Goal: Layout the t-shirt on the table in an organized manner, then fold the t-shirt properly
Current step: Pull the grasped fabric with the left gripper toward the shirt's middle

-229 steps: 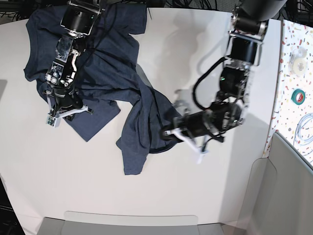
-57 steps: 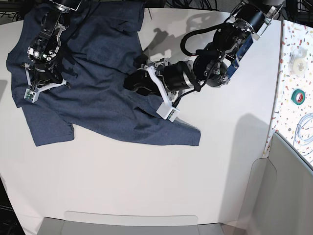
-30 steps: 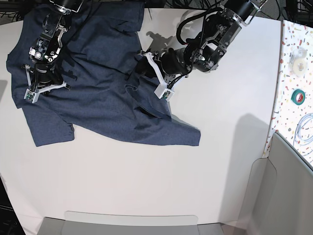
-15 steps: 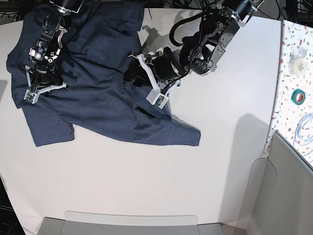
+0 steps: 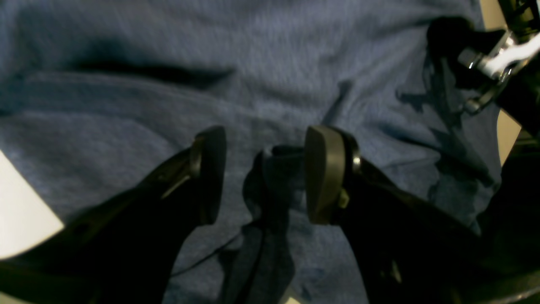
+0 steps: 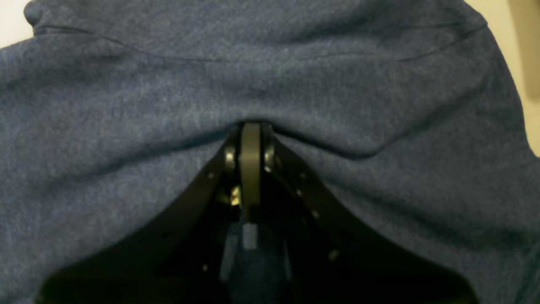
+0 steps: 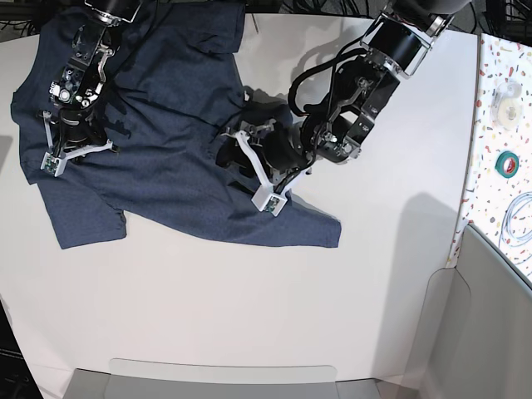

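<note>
The t-shirt [image 7: 166,141] lies spread across the table [image 7: 249,316] toward 10 o'clock. The left gripper [image 5: 263,173] stands with its jaws partly open over a raised fold. At 9 o'clock the right gripper [image 6: 250,139] is pinched tight on the cloth.

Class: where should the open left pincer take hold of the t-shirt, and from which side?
Grip the raised fold of the t-shirt, probably at a slant from above: it stands up between the open left pincer fingers, while the surrounding cloth lies flat.
</note>
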Tool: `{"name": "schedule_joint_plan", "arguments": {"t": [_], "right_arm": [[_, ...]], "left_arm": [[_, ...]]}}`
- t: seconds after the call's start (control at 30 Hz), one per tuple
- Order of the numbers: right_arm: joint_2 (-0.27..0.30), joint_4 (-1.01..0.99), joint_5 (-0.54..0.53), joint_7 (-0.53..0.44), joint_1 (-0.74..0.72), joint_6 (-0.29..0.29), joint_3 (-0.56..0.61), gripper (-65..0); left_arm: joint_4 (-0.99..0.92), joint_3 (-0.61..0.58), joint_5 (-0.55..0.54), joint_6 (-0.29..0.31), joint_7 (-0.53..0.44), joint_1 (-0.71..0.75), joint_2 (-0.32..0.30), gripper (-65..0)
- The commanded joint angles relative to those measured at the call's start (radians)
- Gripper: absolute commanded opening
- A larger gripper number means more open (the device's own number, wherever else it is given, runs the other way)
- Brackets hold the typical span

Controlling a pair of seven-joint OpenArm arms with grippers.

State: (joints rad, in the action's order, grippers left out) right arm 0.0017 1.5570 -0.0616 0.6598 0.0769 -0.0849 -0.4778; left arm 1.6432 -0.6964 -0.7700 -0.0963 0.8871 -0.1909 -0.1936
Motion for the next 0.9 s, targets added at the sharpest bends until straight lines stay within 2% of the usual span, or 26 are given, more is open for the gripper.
{"name": "schedule_joint_plan", "arguments": {"t": [0.0, 0.23, 0.6, 0.87], "right_arm": [[-0.006, -0.013, -0.002, 0.084, 0.007, -0.006, 0.001, -65.0], [-0.006, -0.013, -0.002, 0.084, 0.007, -0.006, 0.001, -65.0], [-0.007, -0.013, -0.002, 0.084, 0.005, -0.006, 0.001, -65.0], [-0.007, -0.013, -0.002, 0.084, 0.005, -0.006, 0.001, -65.0]], "left_arm": [[0.013, 0.002, -0.013, 0.011, -0.012, -0.011, 0.007, -35.9], [0.013, 0.001, -0.021, 0.013, -0.012, 0.0, 0.021, -35.9], [0.015, -0.104, -0.021, 0.008, -0.023, 0.018, 0.021, -35.9], [0.015, -0.096, -0.015, 0.008, -0.026, 0.017, 0.023, -36.1]]}}
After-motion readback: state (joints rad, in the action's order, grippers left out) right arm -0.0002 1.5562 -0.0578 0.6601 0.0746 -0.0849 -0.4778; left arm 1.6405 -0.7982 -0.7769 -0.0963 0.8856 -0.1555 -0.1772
